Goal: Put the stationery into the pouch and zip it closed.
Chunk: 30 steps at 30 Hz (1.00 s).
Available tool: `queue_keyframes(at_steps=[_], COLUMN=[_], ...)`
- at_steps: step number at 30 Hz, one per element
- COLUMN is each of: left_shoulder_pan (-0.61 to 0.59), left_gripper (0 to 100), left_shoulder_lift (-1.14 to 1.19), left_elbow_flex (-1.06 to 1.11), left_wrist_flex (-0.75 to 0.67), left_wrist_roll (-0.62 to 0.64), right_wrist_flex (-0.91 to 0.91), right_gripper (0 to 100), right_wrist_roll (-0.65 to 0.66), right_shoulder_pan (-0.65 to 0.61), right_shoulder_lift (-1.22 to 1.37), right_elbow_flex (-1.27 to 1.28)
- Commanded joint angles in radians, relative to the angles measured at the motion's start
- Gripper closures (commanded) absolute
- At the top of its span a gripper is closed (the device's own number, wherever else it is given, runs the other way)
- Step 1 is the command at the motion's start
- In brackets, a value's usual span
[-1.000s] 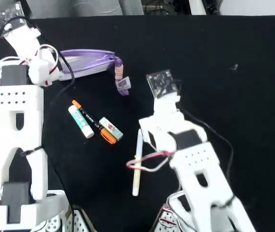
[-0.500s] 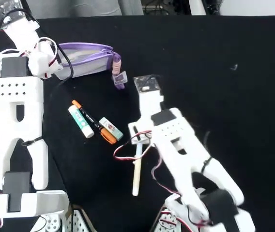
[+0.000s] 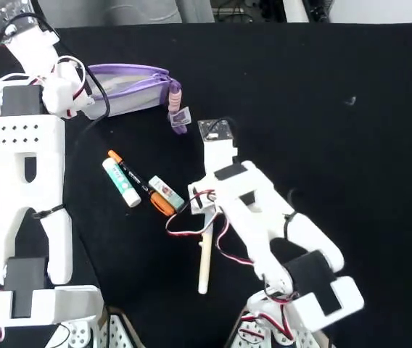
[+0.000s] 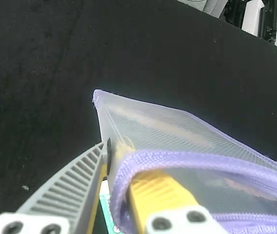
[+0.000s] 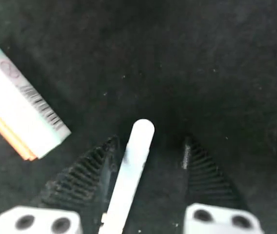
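On the black counter | left pincer pinching translucent purple-zippered pouch | right pincer spread astride white cylindrical pen | packing, zipping both pending

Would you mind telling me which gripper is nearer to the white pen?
Right. The right gripper straddles the white pen, open; the left gripper is away, clamping the pouch.

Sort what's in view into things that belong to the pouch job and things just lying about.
Job: pouch, in the shut left hand; white stick, inside the open right hand; glue stick; orange marker; eraser.
Lying about: pale speck on the black table; gear behind it.
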Motion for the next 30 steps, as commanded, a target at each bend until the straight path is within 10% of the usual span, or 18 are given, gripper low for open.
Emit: queue_keyframes(at_steps=[1, 16, 30], left_shoulder_pan=[-0.004, 0.002, 0.073], left_gripper=[97, 97, 97], left_shoulder_lift=[0.034, 0.026, 0.026], left_elbow_flex=[-0.005, -0.002, -0.174], left_wrist_flex=[-0.012, -0.009, 0.239], left_wrist_roll=[-0.006, -0.005, -0.006], right_wrist_flex=[-0.011, 0.057, -0.012], right_gripper=[92.0, 98.8, 98.7], right_wrist_roll=[-0.002, 0.107, 0.109], right_shoulder_pan=[-0.015, 0.081, 0.189], right_shoulder_lift=[0.018, -0.044, -0.855], right_elbow_flex=[-0.065, -0.12, -0.185])
